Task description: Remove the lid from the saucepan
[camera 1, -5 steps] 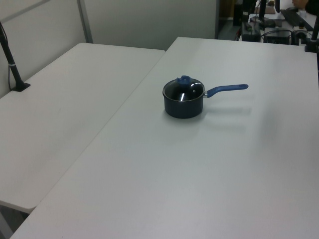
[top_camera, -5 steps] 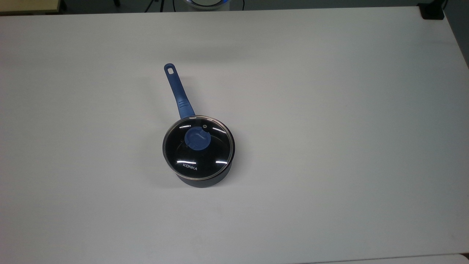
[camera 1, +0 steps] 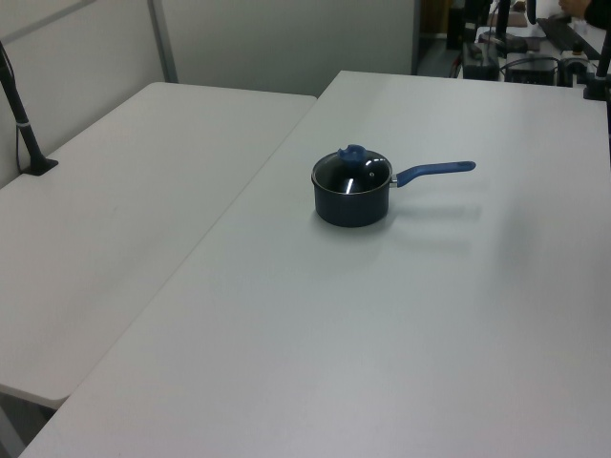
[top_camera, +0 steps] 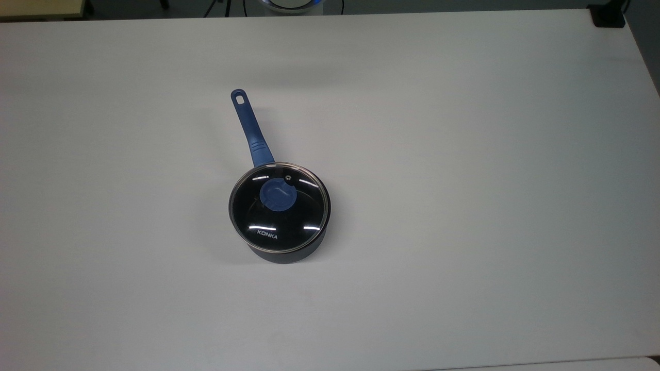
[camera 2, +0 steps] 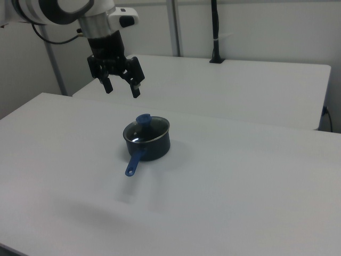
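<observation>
A white table (top_camera: 464,154) carries a small dark saucepan (top_camera: 289,253), w/ its glass lid (top_camera: 279,207) seated flat on the rim. In the top view the pan sits a bit toward the top view's left of the table's centre, well apart from every edge and corner. Its long blue handle (top_camera: 250,129) points toward the far edge, tilted slightly to the top view's left; loop hole at the end. The lid's blue knob (top_camera: 278,195) sits at centre, white "KONKA" lettering near the rim closest to the near edge. In the left view the saucepan (camera 1: 351,203) stands on the right-hand table (camera 1: 401,334) near the seam w/ a second table (camera 1: 115,219), lid (camera 1: 351,172) on, handle (camera 1: 434,171) aimed to the left view's right. In the right view the gripper (camera 2: 121,88) hangs in the air above and behind the pan (camera 2: 149,146), apart from the lid (camera 2: 146,128); its two fingers are spread wide, holding nothing. Vs. the frames half a sec earlier, no visible change: pan, lid and handle lie in the same spots in top and left views.
</observation>
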Available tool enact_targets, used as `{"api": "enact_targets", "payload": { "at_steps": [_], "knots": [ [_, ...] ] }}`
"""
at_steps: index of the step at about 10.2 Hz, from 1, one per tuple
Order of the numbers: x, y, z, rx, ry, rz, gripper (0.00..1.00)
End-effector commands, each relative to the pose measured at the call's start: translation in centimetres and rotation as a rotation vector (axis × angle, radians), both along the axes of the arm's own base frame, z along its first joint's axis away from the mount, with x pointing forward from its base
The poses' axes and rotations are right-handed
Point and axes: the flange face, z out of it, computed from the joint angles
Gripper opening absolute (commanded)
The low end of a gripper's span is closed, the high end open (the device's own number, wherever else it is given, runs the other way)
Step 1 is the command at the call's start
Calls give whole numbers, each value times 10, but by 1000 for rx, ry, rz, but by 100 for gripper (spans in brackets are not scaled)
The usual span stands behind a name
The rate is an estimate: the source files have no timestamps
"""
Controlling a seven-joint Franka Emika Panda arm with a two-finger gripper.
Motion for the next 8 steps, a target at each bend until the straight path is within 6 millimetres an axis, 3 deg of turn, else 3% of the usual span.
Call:
{"api": "enact_targets", "payload": {
  "at_steps": [1, 4, 8],
  "knots": [
    [-1, 1, -1, -8, -3, 19, 100],
    [0, 0, -2, -8, -2, 26, 100],
    [35, 9, -46, -2, 58, 6, 100]
  ]
}}
